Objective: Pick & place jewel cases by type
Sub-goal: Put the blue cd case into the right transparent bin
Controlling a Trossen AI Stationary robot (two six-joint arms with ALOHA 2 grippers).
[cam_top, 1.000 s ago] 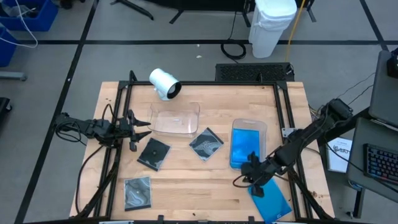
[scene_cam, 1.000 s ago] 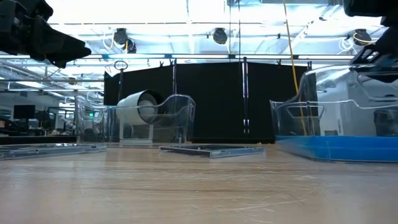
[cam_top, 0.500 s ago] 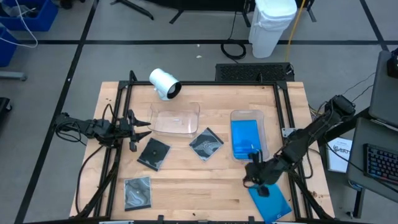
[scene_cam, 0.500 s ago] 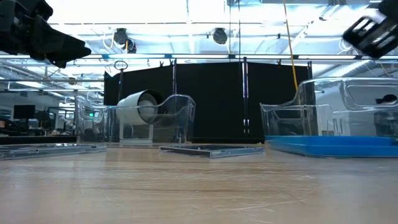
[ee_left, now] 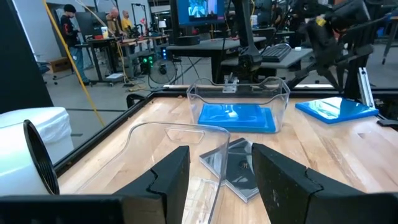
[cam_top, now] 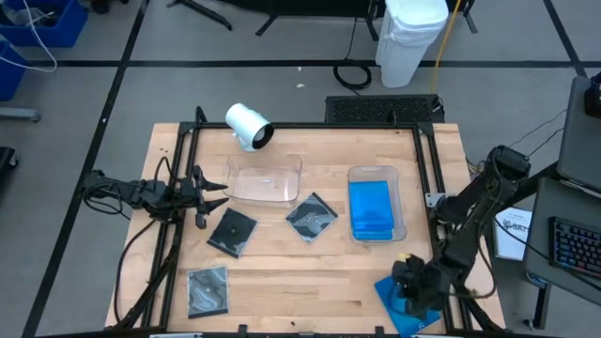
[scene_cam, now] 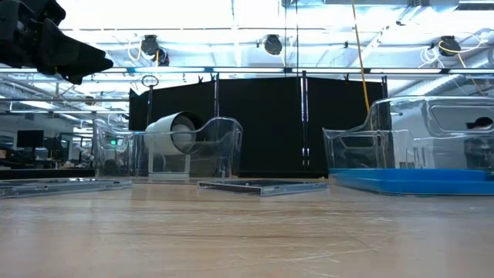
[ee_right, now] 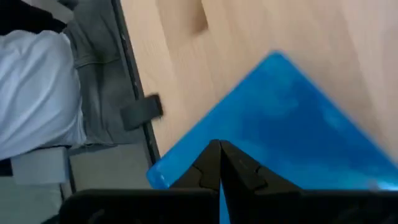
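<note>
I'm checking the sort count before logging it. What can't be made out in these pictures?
- How many blue cases lie in the right tray: high view, stacked under the top blue case.
- Corner of the loose blue case: high view, hidden by the right gripper and cut off by the bottom edge.

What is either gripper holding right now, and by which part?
Nothing. The right gripper is shut and empty above the loose blue jewel case. The left gripper waits open at the table's left edge.

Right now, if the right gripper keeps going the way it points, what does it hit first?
Most likely the blue case at the table's front right corner: the shut right gripper points down at it from just above. Contact is unclear.
</note>
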